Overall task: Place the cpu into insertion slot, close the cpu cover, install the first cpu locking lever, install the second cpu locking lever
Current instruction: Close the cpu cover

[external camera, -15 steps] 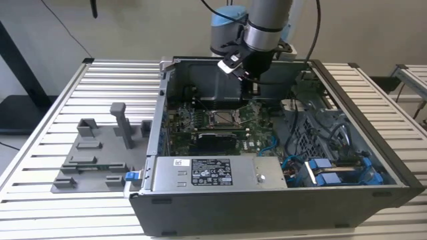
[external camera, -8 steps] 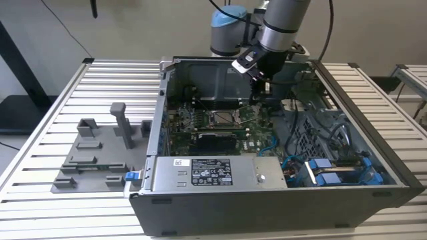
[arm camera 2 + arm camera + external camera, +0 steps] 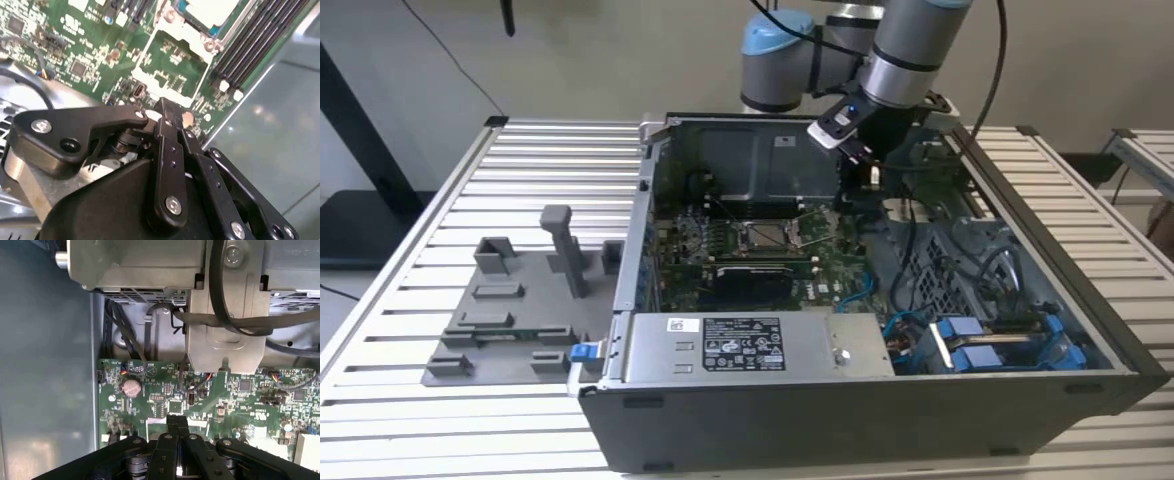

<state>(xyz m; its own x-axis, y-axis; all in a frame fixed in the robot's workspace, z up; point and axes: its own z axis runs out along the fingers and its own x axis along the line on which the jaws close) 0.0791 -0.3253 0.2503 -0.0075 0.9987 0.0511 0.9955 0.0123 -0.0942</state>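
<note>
Computer case (image 3: 854,420), lid off, fills the middle and lower right of the exterior view. We see the green motherboard (image 3: 720,262) on its floor, left of centre. At upper centre the arm (image 3: 907,50) reaches in, and its gripper (image 3: 869,172) hangs low over the board's upper right part. In both wrist views we find the black fingers (image 3: 171,430) pressed together, with nothing visible between them. In the second wrist view the cpu cover (image 3: 179,39) is swung open just ahead of the fingertips, and the board shows through its window. Beyond it lies the insertion slot (image 3: 765,237), down and toward the exterior view's left from the gripper. We judge the pale square seated in that slot to be the cpu (image 3: 200,10), though the frame edge cuts it off.
</note>
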